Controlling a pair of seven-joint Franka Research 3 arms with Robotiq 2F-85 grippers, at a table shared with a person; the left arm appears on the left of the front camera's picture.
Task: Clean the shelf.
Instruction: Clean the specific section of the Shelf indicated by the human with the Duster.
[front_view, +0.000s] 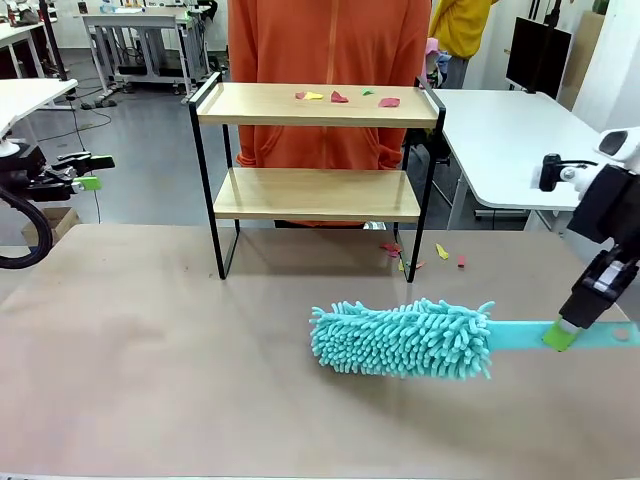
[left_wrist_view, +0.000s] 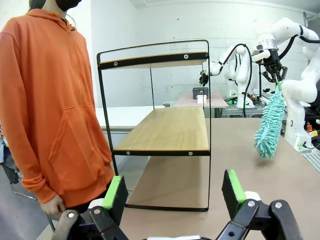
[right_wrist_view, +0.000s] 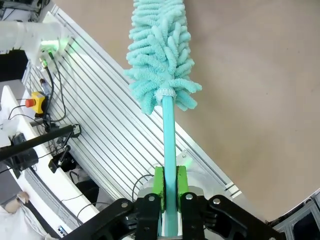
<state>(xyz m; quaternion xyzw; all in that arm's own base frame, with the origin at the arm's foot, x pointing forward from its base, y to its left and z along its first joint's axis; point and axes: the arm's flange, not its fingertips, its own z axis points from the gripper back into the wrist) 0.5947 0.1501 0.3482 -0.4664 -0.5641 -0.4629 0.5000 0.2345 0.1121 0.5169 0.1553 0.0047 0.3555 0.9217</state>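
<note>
The right gripper (front_view: 560, 336) is squeezed tight on the flat blue handle (right_wrist_view: 169, 130) of a duster (front_view: 400, 340). Its green pads (right_wrist_view: 159, 182) press the handle from both sides. The duster's fluffy blue head sticks out toward the middle of the table (front_view: 150, 350), low over the brown top. I cannot tell if it touches the table.

The left gripper (left_wrist_view: 175, 189) is wide open with nothing in it. It hangs out past the left side of the table and points at the shelf (front_view: 260, 105).

The shelf stands at the far side of the table, well apart from the duster. Small coloured bits (front_view: 340, 97) lie on its top board. More bits lie on the table by its right legs. A person (front_view: 330, 40) in an orange hoodie stands right behind the shelf.
</note>
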